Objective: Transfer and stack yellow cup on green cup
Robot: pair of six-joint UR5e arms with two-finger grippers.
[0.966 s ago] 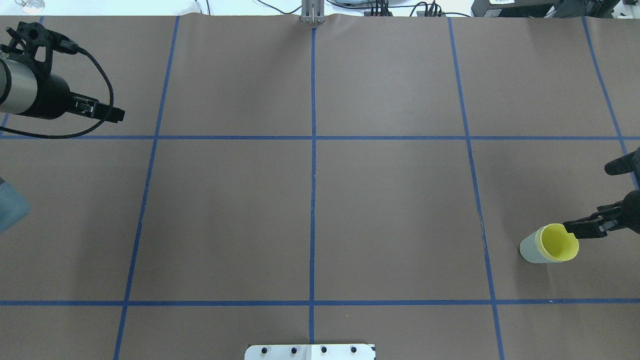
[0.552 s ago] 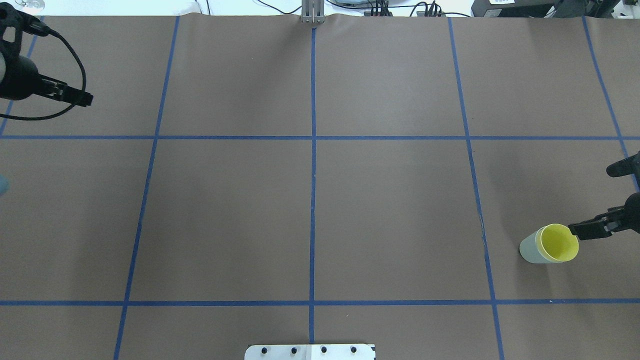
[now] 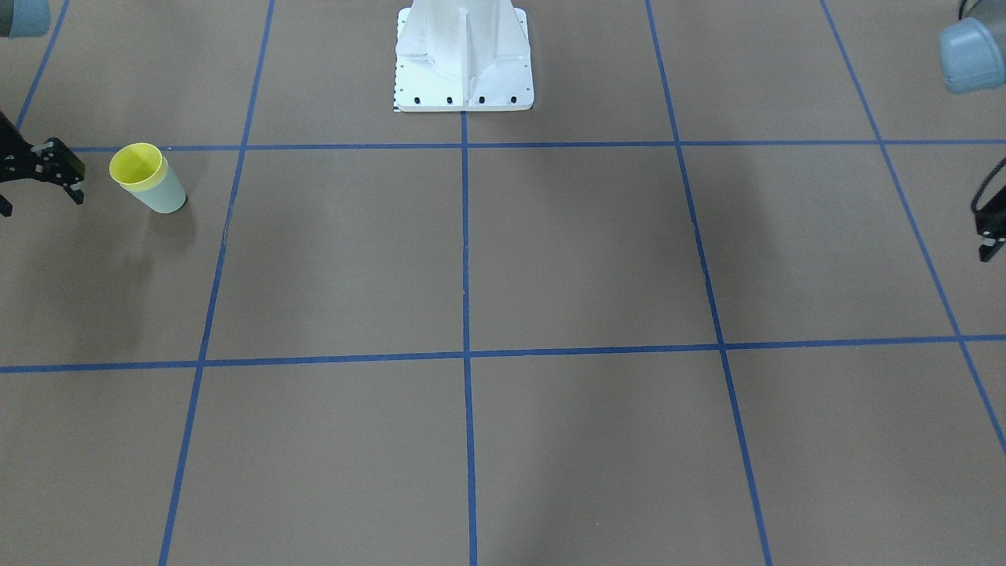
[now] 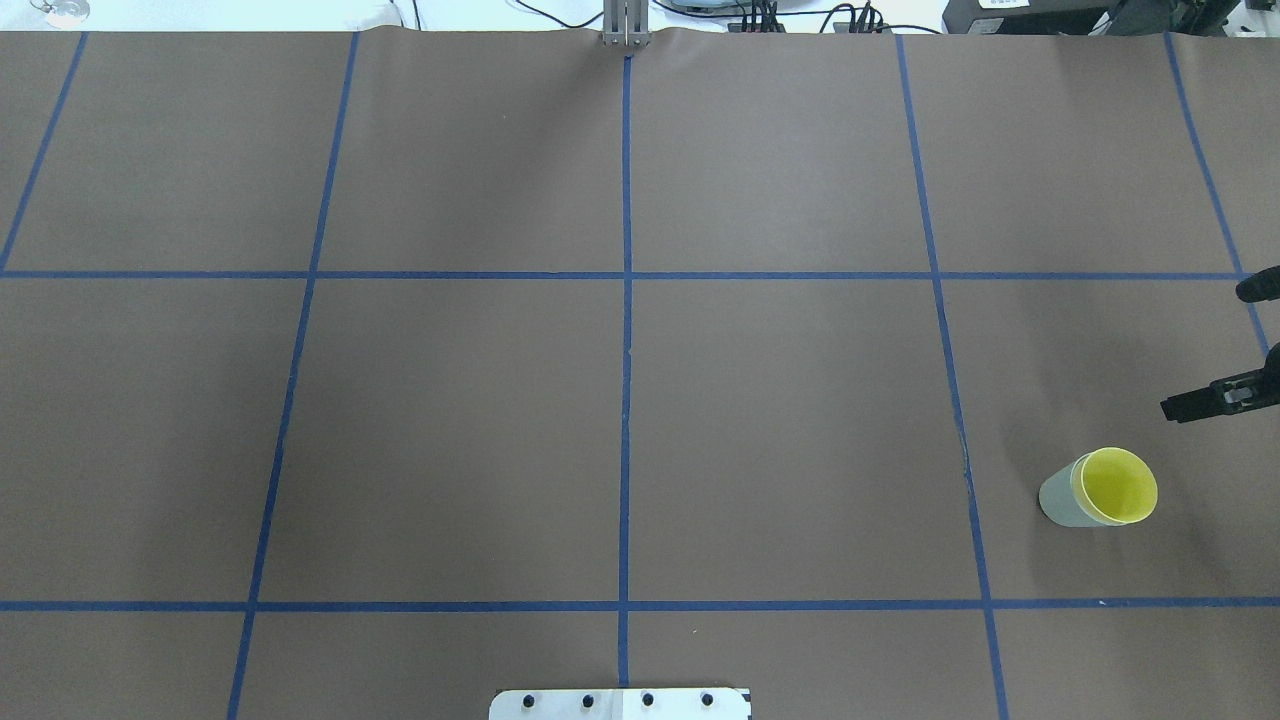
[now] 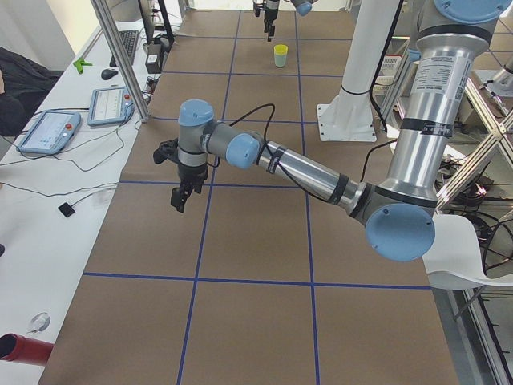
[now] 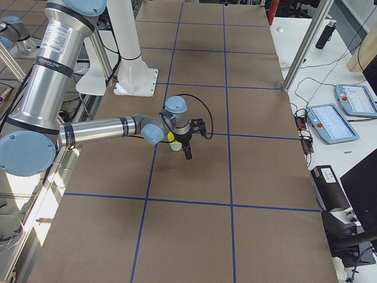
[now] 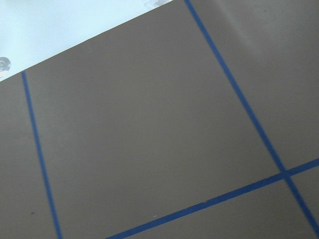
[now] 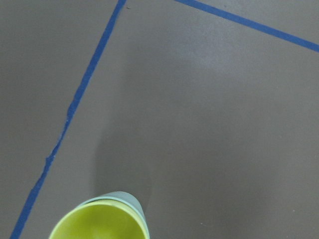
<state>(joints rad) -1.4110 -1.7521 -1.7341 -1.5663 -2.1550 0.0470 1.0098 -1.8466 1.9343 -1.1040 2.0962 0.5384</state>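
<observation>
The yellow cup (image 4: pixel 1118 487) is sitting nested inside the green cup (image 4: pixel 1053 502), its bright rim sticking out above the pale mint wall. Both are smooth, tapered plastic, and the yellow one is holding nothing. The pair is standing upright on the matte brown paper surface (image 4: pixel 450 420), toward 4 o'clock in the overhead view, just at 3 o'clock of a blue tape line (image 4: pixel 958 440). The right gripper (image 3: pixel 41 201) is hanging apart from the cups, toward 1 o'clock of them overhead, its fingers spread wide and gripping nothing. The front view is showing the green wall down to its base, while the right wrist view is catching only the two rims at its 6 o'clock edge. The left gripper (image 5: pixel 179 197) is hovering over the surface well apart from the cups. The left-side view is showing it whole and the front view only a sliver at 3 o'clock, and I cannot tell how far apart its fingers are standing.
</observation>
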